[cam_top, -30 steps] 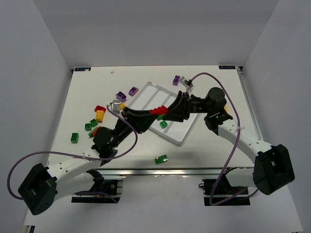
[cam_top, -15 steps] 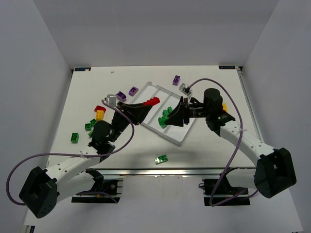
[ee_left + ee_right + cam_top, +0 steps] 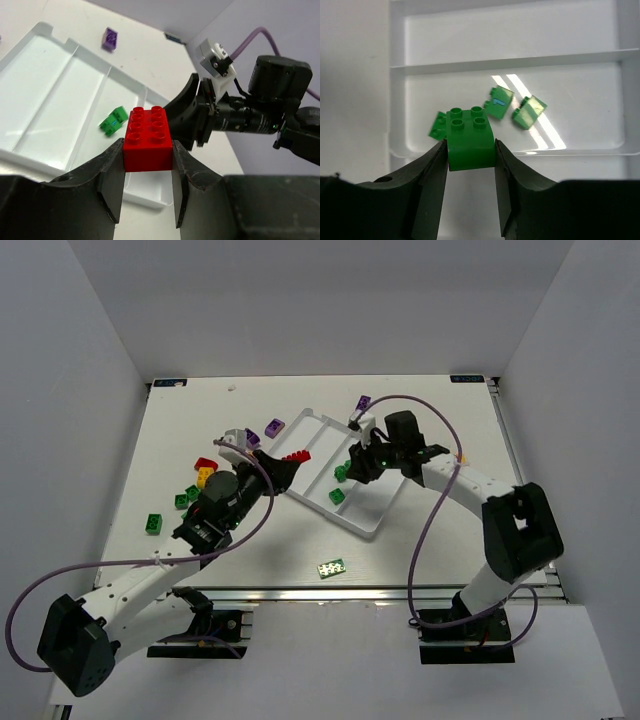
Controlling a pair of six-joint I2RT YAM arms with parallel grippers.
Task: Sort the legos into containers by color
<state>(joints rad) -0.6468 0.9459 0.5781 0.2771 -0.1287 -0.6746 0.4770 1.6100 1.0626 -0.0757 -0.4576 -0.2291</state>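
Presently, your tray [image 3: 375, 531] holds a few green bricks [image 3: 529, 111]; left gripper [image 3: 147, 152] clamps a red brick [image 3: 148, 134], right gripper [image 3: 470, 152] a green brick [image 3: 470, 134], both over the tray; loose bricks [image 3: 205, 478] lie left of it.

**Both arms reaching in, both grips loaded**

Left arm [image 3: 150, 575] runs from its base at bottom left up and to the right, with the wrist tipped forward. Left gripper [image 3: 290, 460]: fingers [image 3: 111, 177] clamp a red brick [image 3: 148, 140] by its two sides, studs toward the wrist camera. Right arm [image 3: 470, 485] rises from its base at bottom right and bends at the elbow, forearm running up and left. Right gripper [image 3: 347, 470]: fingers [image 3: 434, 175] pinch a green brick [image 3: 470, 137] on both sides, studs toward the camera. The grippers are near each other but apart.
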